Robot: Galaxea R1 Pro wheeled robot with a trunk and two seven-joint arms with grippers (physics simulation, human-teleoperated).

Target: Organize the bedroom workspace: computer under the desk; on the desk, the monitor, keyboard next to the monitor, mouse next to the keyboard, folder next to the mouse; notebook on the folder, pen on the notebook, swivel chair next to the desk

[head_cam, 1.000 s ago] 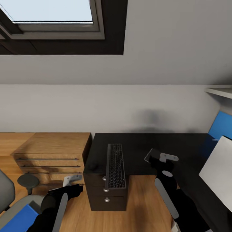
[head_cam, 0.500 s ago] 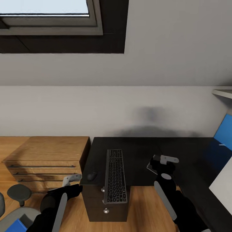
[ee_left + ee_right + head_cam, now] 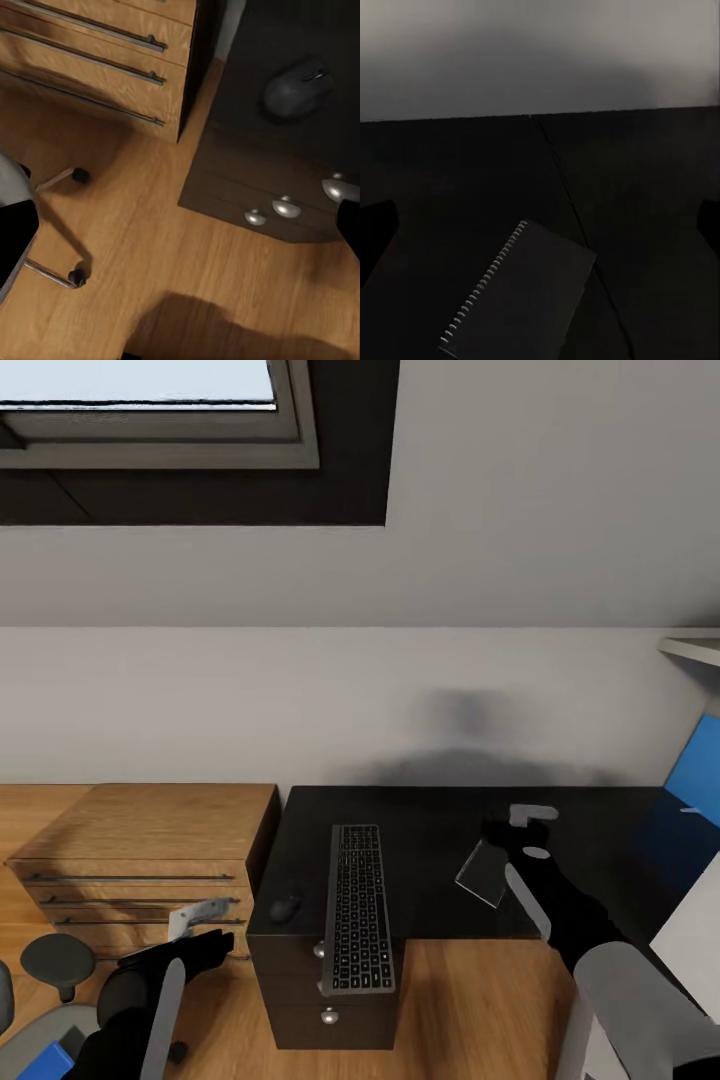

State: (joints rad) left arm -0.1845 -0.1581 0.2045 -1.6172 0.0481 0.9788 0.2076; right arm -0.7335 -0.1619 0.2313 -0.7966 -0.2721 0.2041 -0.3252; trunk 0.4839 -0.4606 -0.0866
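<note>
The glossy black desk (image 3: 440,830) carries the long black keyboard (image 3: 358,908), which overhangs the front edge, with the small black mouse (image 3: 286,907) just left of it. A grey notebook (image 3: 486,875) lies on the desk beside my right arm; its spiral edge shows in the right wrist view (image 3: 521,300). My right gripper (image 3: 528,820) hovers open over the desk, just beyond the notebook. My left gripper (image 3: 200,913) hangs open over the floor left of the drawer unit, near the mouse (image 3: 296,88). The swivel chair (image 3: 40,985) sits at lower left with a corner of the blue folder (image 3: 45,1063) on it. The monitor's white back (image 3: 692,940) is at the right.
A light wooden dresser (image 3: 150,840) stands against the desk's left side. The black drawer unit with silver knobs (image 3: 285,206) is below the keyboard. Chair casters (image 3: 75,277) rest on the wooden floor. A blue wall panel (image 3: 700,770) is at far right, a window (image 3: 140,390) above.
My right arm has reached farther forward over the desk, uncovering the notebook beside it. My left gripper has drifted slightly left and down. The view shifted earlier, then held still.
</note>
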